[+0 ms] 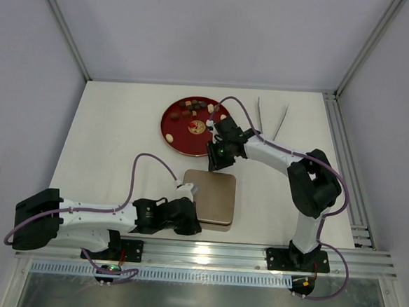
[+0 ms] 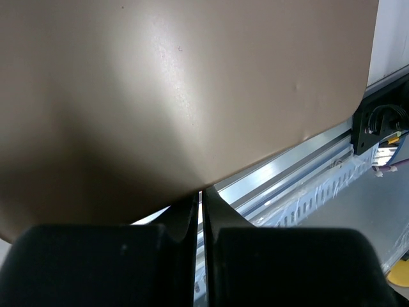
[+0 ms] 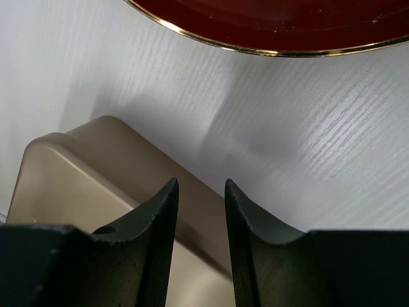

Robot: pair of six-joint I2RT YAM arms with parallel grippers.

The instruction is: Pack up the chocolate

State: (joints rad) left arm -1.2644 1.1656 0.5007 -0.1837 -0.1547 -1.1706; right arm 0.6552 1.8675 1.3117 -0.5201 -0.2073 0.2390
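Several dark brown, tan and cream chocolates (image 1: 191,109) on plate (image 1: 179,142) beyond tin (image 1: 214,196); right gripper (image 3: 199,187) slightly parted above tin's far edge; left gripper (image 2: 200,194) closed to a slit at its near-left corner

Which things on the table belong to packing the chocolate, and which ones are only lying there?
For the job:
- chocolates
- red plate that holds them
- closed gold tin, probably the package

Lying about:
- metal tweezers, far right on the table, untouched
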